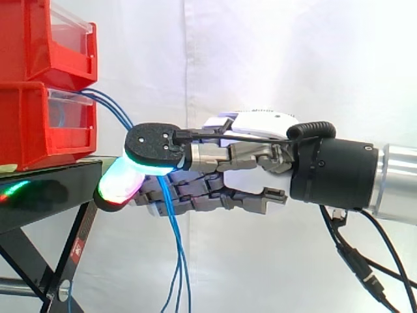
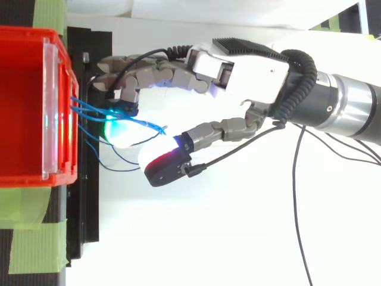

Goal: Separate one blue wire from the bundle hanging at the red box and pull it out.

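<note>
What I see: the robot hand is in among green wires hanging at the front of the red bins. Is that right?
Not quite: the wires are blue, not green; the green is glow from the robot hand. The side view shows them hanging at the front of the red bins with the robot hand in among them.

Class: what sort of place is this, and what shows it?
Probably a robotics lab bench: a robot hand at blue wires hanging from red bins on a black stand, before a white curtain.
</note>
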You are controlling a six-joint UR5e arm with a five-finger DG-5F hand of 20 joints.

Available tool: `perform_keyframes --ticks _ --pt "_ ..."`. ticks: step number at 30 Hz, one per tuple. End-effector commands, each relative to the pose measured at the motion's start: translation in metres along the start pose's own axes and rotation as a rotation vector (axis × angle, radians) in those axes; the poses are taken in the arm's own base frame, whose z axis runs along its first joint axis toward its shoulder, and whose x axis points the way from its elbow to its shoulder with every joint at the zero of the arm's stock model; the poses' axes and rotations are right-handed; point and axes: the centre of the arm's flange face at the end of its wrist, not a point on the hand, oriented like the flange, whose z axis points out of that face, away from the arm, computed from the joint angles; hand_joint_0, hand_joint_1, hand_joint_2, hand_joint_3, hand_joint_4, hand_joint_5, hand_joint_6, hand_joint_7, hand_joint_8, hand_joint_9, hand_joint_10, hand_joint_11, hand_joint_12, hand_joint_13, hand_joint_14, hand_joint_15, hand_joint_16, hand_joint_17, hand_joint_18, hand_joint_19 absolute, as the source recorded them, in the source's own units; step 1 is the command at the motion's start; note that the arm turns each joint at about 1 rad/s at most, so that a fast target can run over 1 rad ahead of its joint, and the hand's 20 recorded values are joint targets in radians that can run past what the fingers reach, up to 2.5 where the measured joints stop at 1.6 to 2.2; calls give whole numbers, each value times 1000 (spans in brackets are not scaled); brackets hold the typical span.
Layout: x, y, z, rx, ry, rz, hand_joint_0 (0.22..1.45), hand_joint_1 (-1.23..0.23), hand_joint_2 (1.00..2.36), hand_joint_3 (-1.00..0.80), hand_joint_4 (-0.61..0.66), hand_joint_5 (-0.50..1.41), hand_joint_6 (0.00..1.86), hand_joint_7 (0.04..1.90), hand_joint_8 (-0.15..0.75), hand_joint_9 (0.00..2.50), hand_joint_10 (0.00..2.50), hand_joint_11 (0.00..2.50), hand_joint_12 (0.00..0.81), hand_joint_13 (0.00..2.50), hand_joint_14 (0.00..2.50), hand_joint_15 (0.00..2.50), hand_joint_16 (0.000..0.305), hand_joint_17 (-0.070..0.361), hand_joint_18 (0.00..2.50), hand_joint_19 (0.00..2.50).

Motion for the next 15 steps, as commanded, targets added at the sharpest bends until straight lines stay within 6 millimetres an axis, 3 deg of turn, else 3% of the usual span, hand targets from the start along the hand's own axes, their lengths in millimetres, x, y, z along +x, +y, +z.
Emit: perform_keyframes --ticks 1,15 --pt "-1 0 0 -3 -2 -2 559 -556 1000 -498 302 -188 503 1027 290 339 2 102 366 187 4 132 56 126 111 225" --pt "-12 5 1 -15 -10 -19 558 -557 1000 -496 305 -185 503 1026 294 342 2 111 366 185 4 135 56 126 105 227"
